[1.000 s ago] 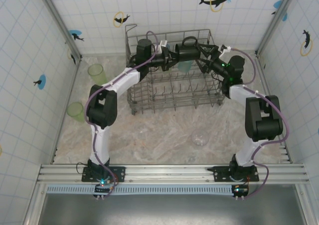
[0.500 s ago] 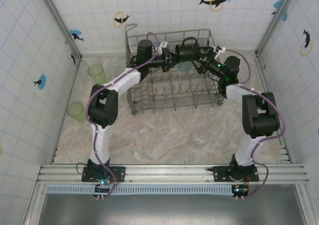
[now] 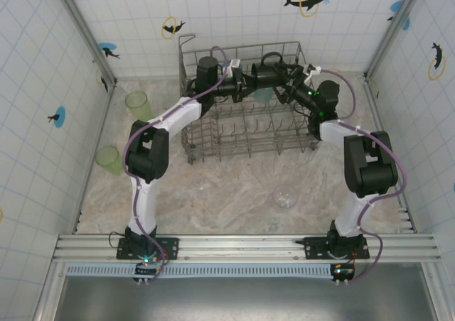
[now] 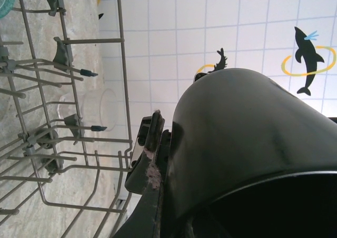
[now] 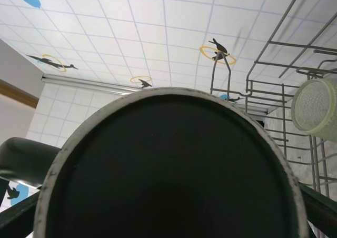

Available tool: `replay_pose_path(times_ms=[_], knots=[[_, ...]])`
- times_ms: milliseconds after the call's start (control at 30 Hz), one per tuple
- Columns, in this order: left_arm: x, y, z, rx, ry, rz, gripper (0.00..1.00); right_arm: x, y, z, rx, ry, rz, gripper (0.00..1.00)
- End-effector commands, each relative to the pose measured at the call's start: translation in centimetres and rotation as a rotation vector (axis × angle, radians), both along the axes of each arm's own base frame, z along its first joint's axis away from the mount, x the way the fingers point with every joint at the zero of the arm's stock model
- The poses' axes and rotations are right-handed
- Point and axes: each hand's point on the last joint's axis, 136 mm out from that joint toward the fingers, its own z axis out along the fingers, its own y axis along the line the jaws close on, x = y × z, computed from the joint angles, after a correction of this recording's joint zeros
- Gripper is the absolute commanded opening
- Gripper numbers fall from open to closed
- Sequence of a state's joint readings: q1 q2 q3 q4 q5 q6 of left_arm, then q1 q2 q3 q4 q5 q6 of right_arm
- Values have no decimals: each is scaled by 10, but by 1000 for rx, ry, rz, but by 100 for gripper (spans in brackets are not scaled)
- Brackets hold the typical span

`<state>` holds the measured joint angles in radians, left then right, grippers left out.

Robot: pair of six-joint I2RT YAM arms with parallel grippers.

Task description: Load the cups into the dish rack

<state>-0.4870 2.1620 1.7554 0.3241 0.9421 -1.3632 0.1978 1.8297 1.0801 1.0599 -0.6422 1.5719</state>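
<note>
Black glossy mug (image 3: pixel 264 74) is clamped in left jaws above grey wire dish rack (image 3: pixel 249 148); right jaws are spread wide, likely for handover.

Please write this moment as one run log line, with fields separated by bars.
left end effector: shut on black mug | right end effector: open around its base | position: over dish rack

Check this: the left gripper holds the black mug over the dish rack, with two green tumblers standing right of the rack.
Wrong side. The top external view shows the two green tumblers standing left of the dish rack; the rest holds.
</note>
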Motion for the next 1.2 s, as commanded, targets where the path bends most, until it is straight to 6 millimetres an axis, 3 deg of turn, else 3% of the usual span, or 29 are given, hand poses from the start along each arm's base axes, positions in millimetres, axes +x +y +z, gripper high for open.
replay_pose_path(times_ms=[0,167,267,533,800,900,1167], knots=[[-16,-9,49,-89,-167,-72,0,11,3,20,35,-63,-43,97],[-14,-9,53,-94,-175,-67,0,7,4,16,-5,-54,-28,92],[-11,-3,58,-105,-183,-55,0,-6,2,9,-58,-75,-19,99],[-6,10,65,-120,-181,-105,0,-37,-32,-13,-144,-48,-11,99],[-7,18,47,-62,-189,-149,0,-34,-63,-18,-200,-23,18,100],[4,32,39,-50,-181,-135,0,-29,-60,-14,-192,-25,55,99],[0,30,31,-51,-174,-177,0,-15,-47,-3,-162,-26,110,99]])
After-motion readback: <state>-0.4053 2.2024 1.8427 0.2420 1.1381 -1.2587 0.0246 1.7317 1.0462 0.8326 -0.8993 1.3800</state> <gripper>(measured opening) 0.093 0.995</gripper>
